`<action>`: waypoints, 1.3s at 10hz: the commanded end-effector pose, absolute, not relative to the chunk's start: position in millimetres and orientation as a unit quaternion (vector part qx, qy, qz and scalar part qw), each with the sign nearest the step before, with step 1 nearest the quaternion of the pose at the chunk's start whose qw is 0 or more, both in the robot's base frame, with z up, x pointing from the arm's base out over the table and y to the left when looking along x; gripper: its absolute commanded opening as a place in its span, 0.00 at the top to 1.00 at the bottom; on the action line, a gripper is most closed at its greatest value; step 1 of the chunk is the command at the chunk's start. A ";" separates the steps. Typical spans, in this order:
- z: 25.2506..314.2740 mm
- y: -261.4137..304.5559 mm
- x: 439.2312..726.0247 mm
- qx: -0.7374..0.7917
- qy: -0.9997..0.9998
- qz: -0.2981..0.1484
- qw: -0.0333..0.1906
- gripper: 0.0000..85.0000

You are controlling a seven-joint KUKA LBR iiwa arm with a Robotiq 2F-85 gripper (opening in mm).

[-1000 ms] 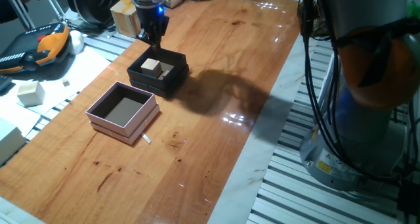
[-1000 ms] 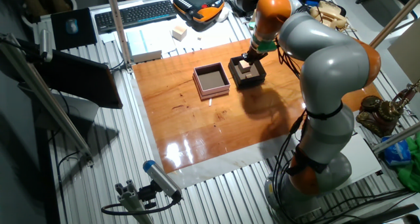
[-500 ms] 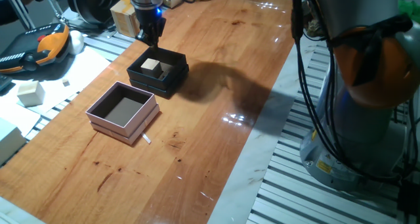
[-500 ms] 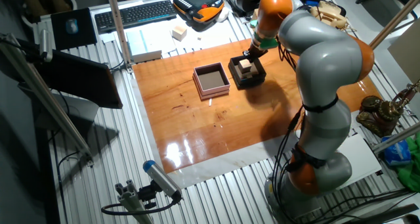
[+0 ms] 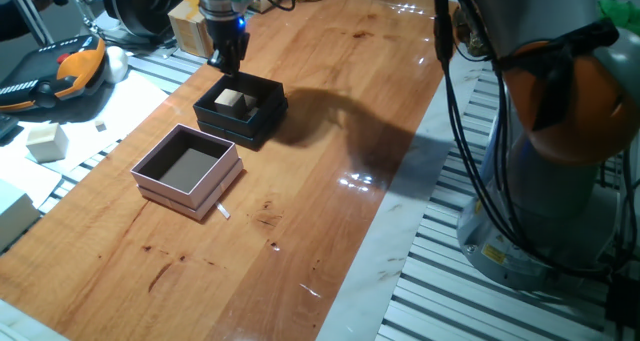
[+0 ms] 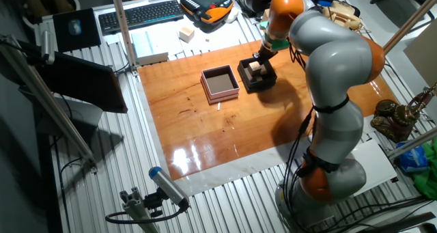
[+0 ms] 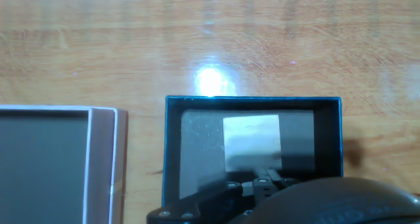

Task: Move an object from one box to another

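Hand view shows the pale wooden block (image 7: 252,142) lying on the floor of the black box (image 7: 174,152), roughly centred, w/ bare floor on both sides and its near edge tucked under the gripper housing at the bottom of frame. Closed fingertips are visible here at the bottom, by the block's near edge.

Fixed views: gripper (image 5: 226,63) hangs low over the far rim of the black box (image 5: 240,113), above and slightly behind the block (image 5: 231,101), apparently not touching it. Whether the jaws are spread or closed I can't tell from these; the tips are too small and dark in both fixed views. Same picture from the other side: gripper (image 6: 260,57) just over the black box (image 6: 257,75), block (image 6: 255,66) inside.

Risks, as I judge them:
1. Gripper looks offset toward the box's back wall, so a straight descent could land a finger on the rim and shove or tip the 2-layer box.
2. Block has finger room on both sides, but a skewed or 1-sided pinch is possible.

Pink box (image 5: 187,169) sits just beside the black one, w/ a small gap between them and nothing inside it, so the carry is short. Wooden table (image 5: 330,131) glossy; boxes may slide if nudged.
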State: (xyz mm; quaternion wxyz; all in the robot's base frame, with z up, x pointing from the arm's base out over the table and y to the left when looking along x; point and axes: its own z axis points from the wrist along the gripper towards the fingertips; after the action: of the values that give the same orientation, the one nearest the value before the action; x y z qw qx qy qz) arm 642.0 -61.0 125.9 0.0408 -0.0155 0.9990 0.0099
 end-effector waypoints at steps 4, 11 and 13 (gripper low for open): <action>118.5 -59.2 646.5 -0.024 0.999 0.011 0.037 1.00; 104.2 -63.1 652.0 -0.031 0.998 0.017 0.044 1.00; 103.1 -61.8 651.9 -0.042 0.998 0.011 0.044 0.80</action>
State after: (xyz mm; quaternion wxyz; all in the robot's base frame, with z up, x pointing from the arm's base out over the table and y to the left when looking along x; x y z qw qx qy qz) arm 651.8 -61.5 102.8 0.0467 -0.0394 0.9981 0.0100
